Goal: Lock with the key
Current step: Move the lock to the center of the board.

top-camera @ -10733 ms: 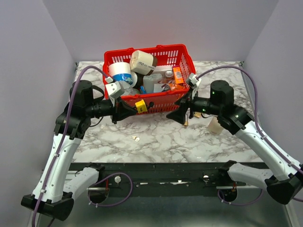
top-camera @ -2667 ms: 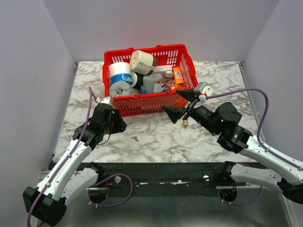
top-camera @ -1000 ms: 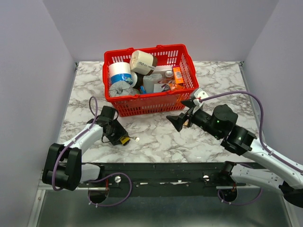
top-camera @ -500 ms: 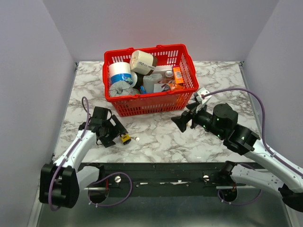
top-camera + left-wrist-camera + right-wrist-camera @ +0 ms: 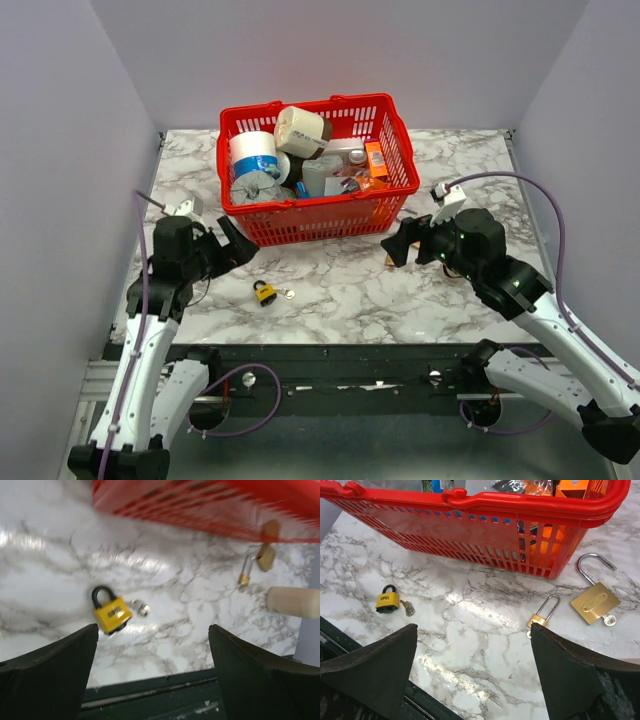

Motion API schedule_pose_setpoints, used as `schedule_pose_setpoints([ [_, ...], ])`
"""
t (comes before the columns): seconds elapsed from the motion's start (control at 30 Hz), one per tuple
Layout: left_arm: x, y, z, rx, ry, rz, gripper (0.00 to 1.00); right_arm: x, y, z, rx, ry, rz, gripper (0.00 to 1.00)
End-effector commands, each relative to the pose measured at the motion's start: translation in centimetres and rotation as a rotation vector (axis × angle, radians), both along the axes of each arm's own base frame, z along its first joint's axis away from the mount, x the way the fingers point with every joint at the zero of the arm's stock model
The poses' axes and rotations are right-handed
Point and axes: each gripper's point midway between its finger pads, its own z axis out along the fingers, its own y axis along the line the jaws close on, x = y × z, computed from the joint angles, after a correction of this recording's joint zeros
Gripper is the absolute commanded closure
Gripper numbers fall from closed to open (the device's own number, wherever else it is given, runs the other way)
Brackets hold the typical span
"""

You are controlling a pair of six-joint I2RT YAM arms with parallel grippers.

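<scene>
**Both claws spread and empty, lock and key loose on the marble.**

Far left: left gripper (image 5: 238, 250) hanging above the table (image 5: 330, 290), fingers wide apart, holding nothing. Just right, near the front edge: yellow padlock (image 5: 111, 612) lying flat, shackle seemingly seated, small key (image 5: 140, 609) just beside its right side; touching or inserted, cannot tell. Behind, the red basket (image 5: 320, 222). Further right, off the basket's near right corner: small brass padlock (image 5: 537, 620), then larger brass padlock (image 5: 595, 602) with shackle swung open. Far right: right gripper (image 5: 400, 243), likewise spread, empty. Looks like the left claw has just set down the yellow padlock and is backing away. Next calls for drawing the left claw back and lowering the right one to the small brass padlock.
</scene>
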Motion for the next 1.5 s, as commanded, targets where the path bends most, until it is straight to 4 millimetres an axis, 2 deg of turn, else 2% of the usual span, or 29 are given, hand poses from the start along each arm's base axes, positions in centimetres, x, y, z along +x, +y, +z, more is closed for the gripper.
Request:
schedule_pose_setpoints([
  [0.0, 1.9, 1.3, 12.6, 0.174, -0.501, -0.082, 0.01, -0.3, 0.0, -2.3, -0.044, 0.056, 0.018, 0.01],
  [0.03, 2.4, 2.1, 14.9, 0.213, -0.588, -0.047, 0.01, 0.0, -0.2, -2.6, -0.06, 0.052, 0.006, 0.01],
  [0.07, 2.5, 2.6, 16.4, 0.249, -0.636, -0.034, 0.01, 0.3, -0.5, -2.9, -0.073, 0.05, -0.017, 0.02],
  [0.1, 2.5, 3.0, 18.7, 0.297, -0.7, -0.037, 0.01, 0.4, -0.7, -3.9, -0.088, 0.071, -0.029, 0.02],
  [0.2, 3.0, 3.8, 21.9, 0.342, -0.767, -0.005, 0.01, 0.8, -1.0, -5.4, -0.065, 0.141, -0.109, 0.02],
  [0.3, 3.8, 3.8, 24.0, 0.338, -0.814, 0.011, 0.01, 1.2, -1.1, -7.4, -0.078, 0.191, -0.157, 0.03],
  [0.33, 4.0, 3.7, 24.7, 0.334, -0.831, 0.017, 0.01, 1.4, -1.3, -8.6, -0.106, 0.209, -0.168, 0.03],
  [0.43, 4.9, 4.0, 26.3, 0.332, -0.859, 0.048, 0.01, 2.3, -1.9, -10.0, -0.141, 0.204, -0.215, 0.04],
  [0.53, 5.6, 4.3, 27.3, 0.335, -0.877, 0.075, 0.01, 2.6, -1.9, -12.6, -0.145, 0.238, -0.249, 0.06],
  [0.57, 5.7, 4.4, 27.5, 0.334, -0.879, 0.079, 0.01, 2.9, -1.6, -12.9, -0.124, 0.244, -0.265, 0.07],
  [0.6, 6.1, 4.5, 27.5, 0.336, -0.874, 0.09, 0.01, 2.8, -1.8, -14.8, -0.149, 0.283, -0.279, 0.08],
  [0.67, 6.4, 4.5, 27.6, 0.329, -0.867, 0.1, 0.01, 3.1, -1.8, -16.1, -0.153, 0.315, -0.317, 0.11],
  [0.7, 6.7, 4.5, 27.4, 0.327, -0.859, 0.099, 0.01, 3.3, -1.8, -17.4, -0.181, 0.352, -0.334, 0.14],
  [0.83, 7.3, 4.7, 27.0, 0.333, -0.843, 0.108, 0.01, 3.9, -1.8, -19.7, -0.208, 0.425, -0.411, 0.3],
  [0.97, 7.6, 4.7, 26.9, 0.333, -0.834, 0.108, 0.01, 4.8, -1.9, -20.5, -0.203, 0.421, -0.461, 0.4],
  [1.13, 8.0, 4.6, 26.9, 0.329, -0.833, 0.108, 0.01, 5.4, -1.6, -21.3, -0.178, 0.434, -0.497, 0.4],
  [1.3, 8.1, 4.7, 27.0, 0.331, -0.831, 0.11, 0.01, 7.0, -2.9, -21.9, -0.171, 0.452, -0.561, 0.5],
  [1.47, 8.3, 4.6, 27.2, 0.332, -0.828, 0.109, 0.01, 8.2, -3.4, -22.3, -0.144, 0.462, -0.574, 0.49],
])
